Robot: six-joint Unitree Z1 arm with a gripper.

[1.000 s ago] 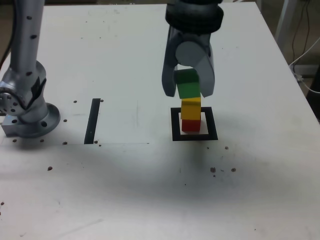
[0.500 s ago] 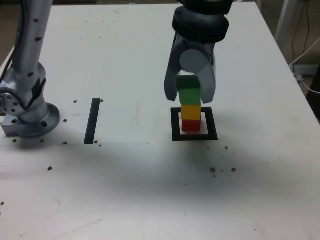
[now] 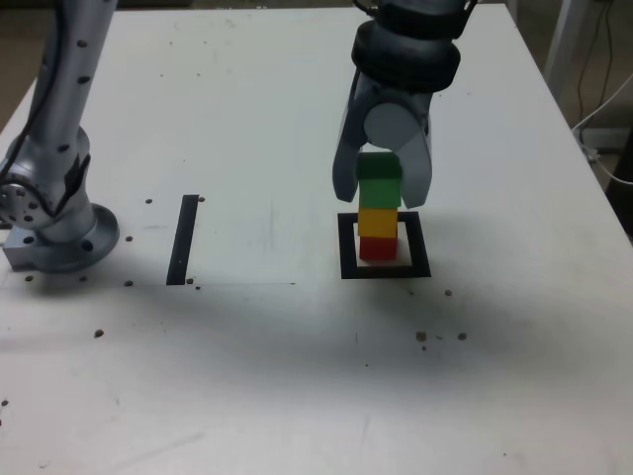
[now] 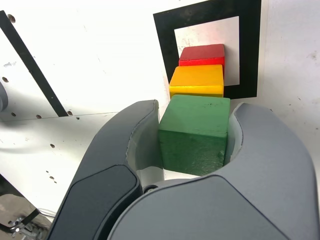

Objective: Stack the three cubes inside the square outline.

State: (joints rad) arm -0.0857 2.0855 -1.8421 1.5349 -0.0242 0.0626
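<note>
Item: we log claw (image 3: 382, 194) clamped on green cube (image 3: 378, 179), w/ yellow cube (image 3: 377, 222) + red cube (image 3: 376, 247) directly below, inside square outline (image 3: 385, 271).

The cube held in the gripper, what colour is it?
Green: the small matte green cube, clearest in the wrist view.

No readable text from my station.

I find no words, brand names, numbers or labels on anything in either view. The only marks I see are plain black tape: the square outline (image 3: 385, 269) right of centre in the exterior frame and a single straight strip (image 3: 183, 238) left of centre, neither carrying any lettering. The cubes' faces are bare colour, and the arm's grey housings show no print I can read.
</note>
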